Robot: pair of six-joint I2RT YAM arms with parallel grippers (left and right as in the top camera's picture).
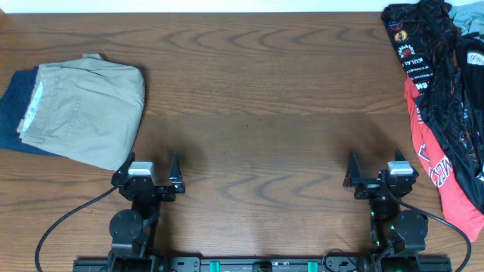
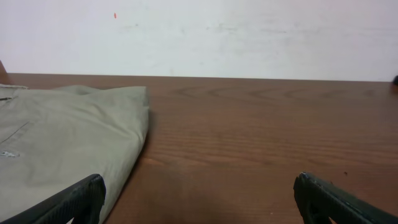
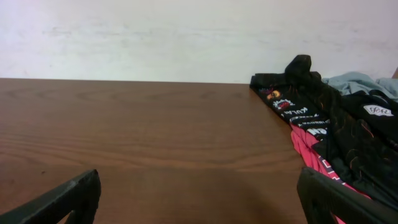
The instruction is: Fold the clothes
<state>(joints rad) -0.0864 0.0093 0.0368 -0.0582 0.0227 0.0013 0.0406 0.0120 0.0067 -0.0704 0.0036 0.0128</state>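
The black jersey point(image 1: 442, 83) with orange lines and white lettering lies crumpled at the table's right edge, over a red garment point(image 1: 446, 177). It also shows in the right wrist view point(image 3: 339, 127), ahead and to the right of my fingers. My left gripper point(image 1: 152, 170) is open and empty near the front edge, left of centre. My right gripper point(image 1: 376, 168) is open and empty at the front right, just left of the red garment. In the wrist views both pairs of fingers, left point(image 2: 199, 199) and right point(image 3: 199, 196), are spread wide.
A folded beige pair of shorts point(image 1: 87, 109) lies on folded blue denim point(image 1: 13, 106) at the left; its edge shows in the left wrist view point(image 2: 68, 143). A light blue-grey cloth point(image 1: 469, 17) sits at the far right corner. A white wall is behind the table.
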